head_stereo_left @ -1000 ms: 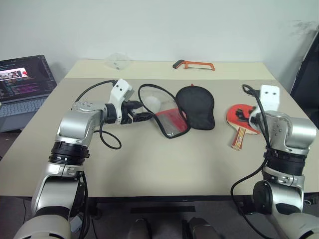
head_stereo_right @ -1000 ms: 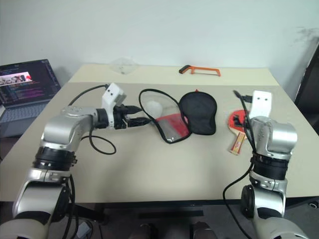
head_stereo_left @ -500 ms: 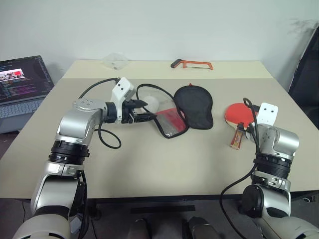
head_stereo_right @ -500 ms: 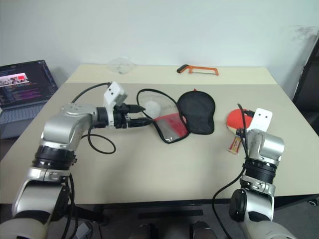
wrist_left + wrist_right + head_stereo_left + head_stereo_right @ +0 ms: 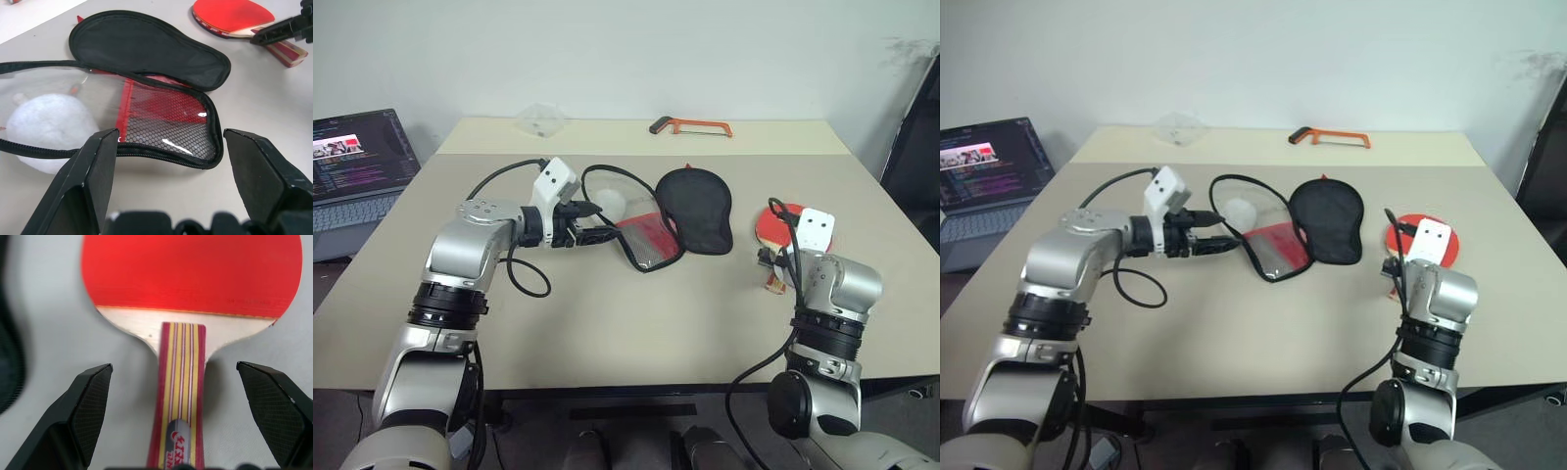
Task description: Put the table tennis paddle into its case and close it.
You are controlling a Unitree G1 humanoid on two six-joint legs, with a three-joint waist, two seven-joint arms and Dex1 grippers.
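Red-faced table tennis paddle with striped wooden handle (image 5: 190, 308) lies flat on the beige table (image 5: 607, 323), right side. Right gripper (image 5: 178, 421) jaws wide, straddling the handle, not touching. Black-and-red zip case (image 5: 161, 73) lies unzipped mid-table; left gripper (image 5: 168, 166) wide at its mesh edge, holding nothing.

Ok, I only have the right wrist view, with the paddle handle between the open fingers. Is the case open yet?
Observer: Yes, the case lies unzipped on the table, left of the paddle, with its black flap folded back.
Operator: And the left gripper?
Observer: The left gripper is open, pointing at the case's mesh side and gripping nothing.
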